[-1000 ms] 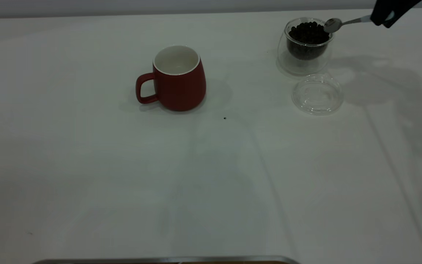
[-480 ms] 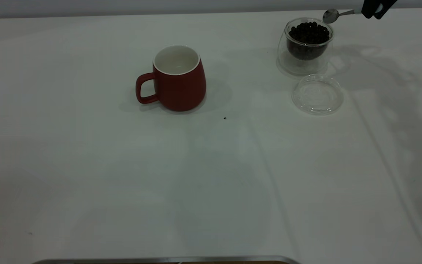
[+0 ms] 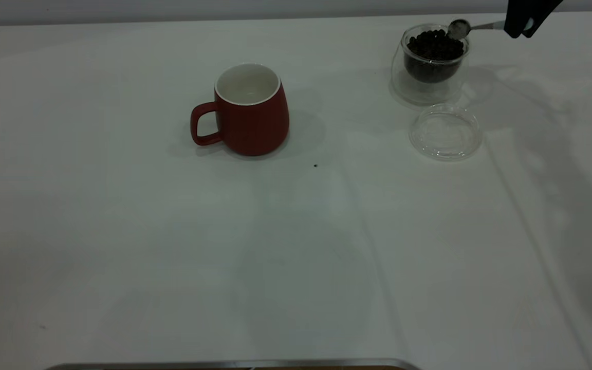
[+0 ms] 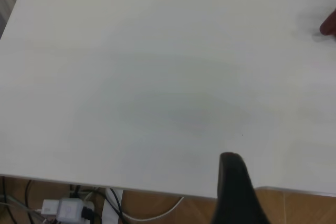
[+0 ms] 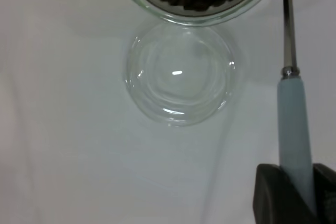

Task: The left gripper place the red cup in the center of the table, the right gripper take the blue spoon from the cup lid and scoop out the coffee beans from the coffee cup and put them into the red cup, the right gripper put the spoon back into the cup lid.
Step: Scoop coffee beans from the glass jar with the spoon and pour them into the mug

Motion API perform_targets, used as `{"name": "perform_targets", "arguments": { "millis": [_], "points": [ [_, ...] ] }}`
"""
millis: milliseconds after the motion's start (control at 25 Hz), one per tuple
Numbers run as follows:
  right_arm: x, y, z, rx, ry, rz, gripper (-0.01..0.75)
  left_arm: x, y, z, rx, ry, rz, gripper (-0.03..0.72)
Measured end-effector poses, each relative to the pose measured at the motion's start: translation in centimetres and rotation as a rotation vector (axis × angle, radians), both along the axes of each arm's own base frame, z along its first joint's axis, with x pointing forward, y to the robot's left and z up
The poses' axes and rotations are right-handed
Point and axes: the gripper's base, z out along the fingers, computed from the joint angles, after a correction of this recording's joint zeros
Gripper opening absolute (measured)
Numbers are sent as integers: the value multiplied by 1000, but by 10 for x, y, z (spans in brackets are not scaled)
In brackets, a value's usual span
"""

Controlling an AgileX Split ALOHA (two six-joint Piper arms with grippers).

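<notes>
While clamped on the pale handle of the blue spoon (image 5: 294, 124), the right gripper (image 3: 523, 26) sits at the far right corner of the table (image 3: 296, 257), partly cut off by the top edge of the exterior view. Its two black fingers (image 5: 270, 195) press the handle from both sides in the right wrist view. The spoon's metal neck runs out from the gripper toward the coffee cup (image 3: 429, 64); the spoon's bowl sits at the cup's rim on the gripper's side, over the coffee beans (image 3: 433, 45). Whether the bowl touches the beans cannot be told. The beans fill the inner glass nearly to the rim.

Cup lid (image 3: 445, 132) lies flat on the table just in front of the coffee cup, close to it with no gap showing. Nothing rests on it.

Red cup (image 3: 248, 109) stands upright near the table's centre, handle pointing to the exterior view's left, white inside showing. It stands well apart from the coffee cup, with bare tabletop between them. A dark speck (image 3: 315, 165) lies just in front and to the right of it.

Left gripper (image 4: 236, 192): only one dark finger shows in the left wrist view, over the table's edge, away from the work area; whether it is open or closed cannot be told. A sliver of red shows at that view's edge.
</notes>
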Motion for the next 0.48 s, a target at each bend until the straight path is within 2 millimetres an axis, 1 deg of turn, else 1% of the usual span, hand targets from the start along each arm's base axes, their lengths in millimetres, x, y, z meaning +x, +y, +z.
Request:
{"name": "perform_targets", "arguments": {
  "millis": [80,280,480],
  "points": [
    [0,0,-4,-18,6,10,116,0,0,0,0,0,0,518],
    [0,1,-6,-41,6,26,116,0,0,0,-1,0,1,518],
    [-1,6,-21,-41,34,34,116,0,0,0,-1,0,1,518]
  ]
}}
